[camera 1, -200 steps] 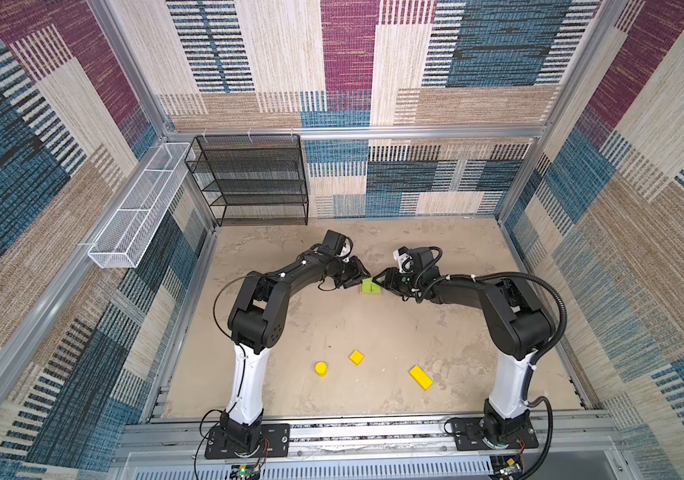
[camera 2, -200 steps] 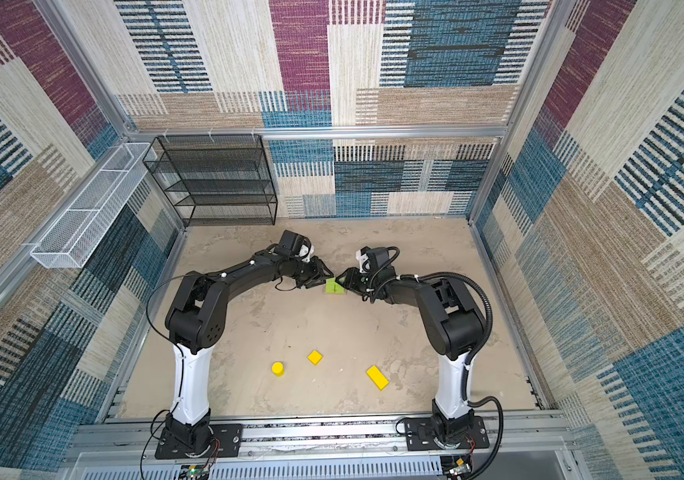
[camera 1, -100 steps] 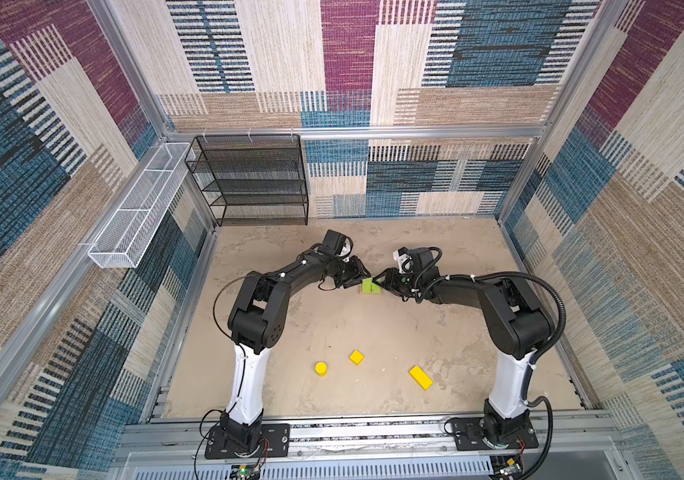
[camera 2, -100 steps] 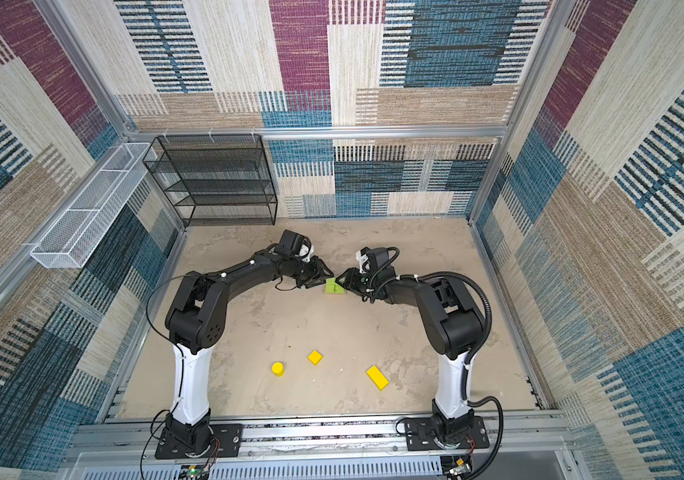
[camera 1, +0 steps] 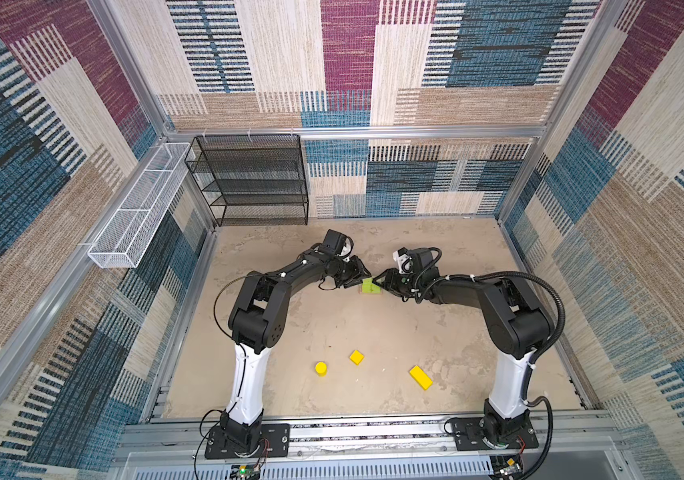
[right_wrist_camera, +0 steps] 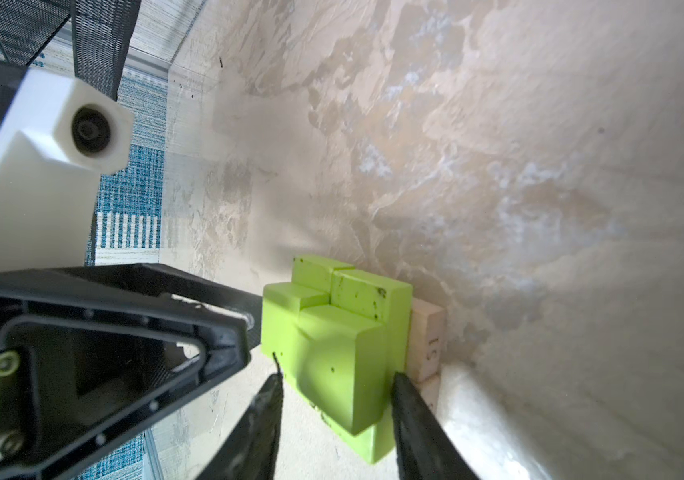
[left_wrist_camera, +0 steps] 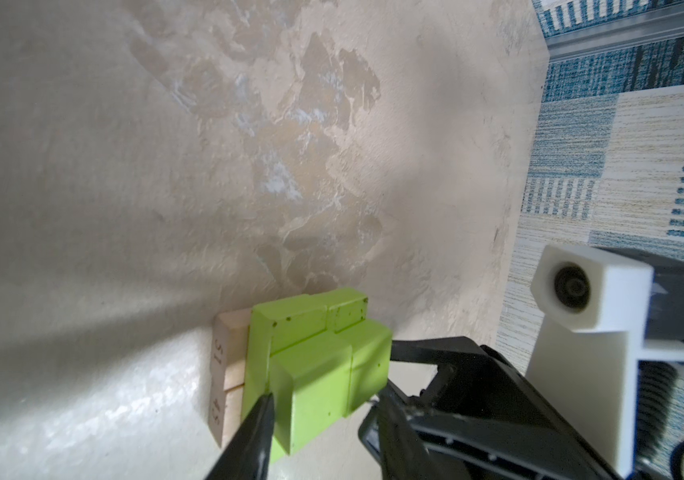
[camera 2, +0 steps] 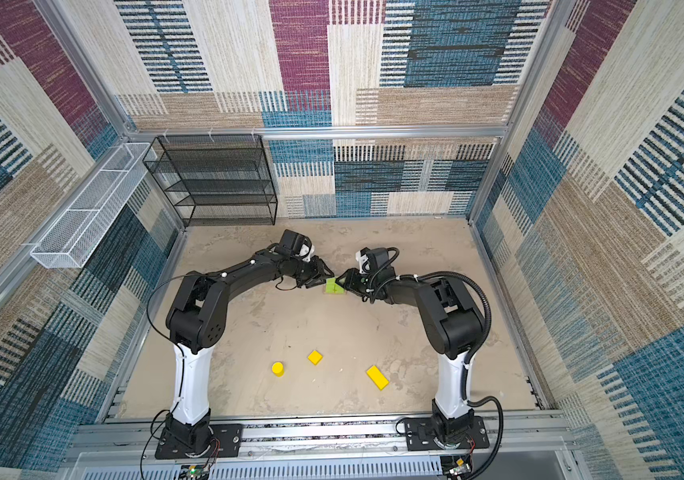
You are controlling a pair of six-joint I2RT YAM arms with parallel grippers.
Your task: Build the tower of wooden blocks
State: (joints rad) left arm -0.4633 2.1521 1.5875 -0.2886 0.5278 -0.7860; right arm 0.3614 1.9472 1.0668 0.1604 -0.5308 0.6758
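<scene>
Nothing moved; left end effector (camera 1: 362, 281), right end effector (camera 1: 382, 284) half-hide the tower (camera 1: 370, 287).

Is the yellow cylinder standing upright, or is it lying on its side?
Upright. In both top views the yellow cylinder shows its full round end face turned upward.

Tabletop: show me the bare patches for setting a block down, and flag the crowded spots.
Bare: the wide strip between the tower and the yellow cylinder, yellow cube and yellow bar; also the back corner beyond the right hand. Crowded: at the tower, where the left hand and right hand meet.
</scene>
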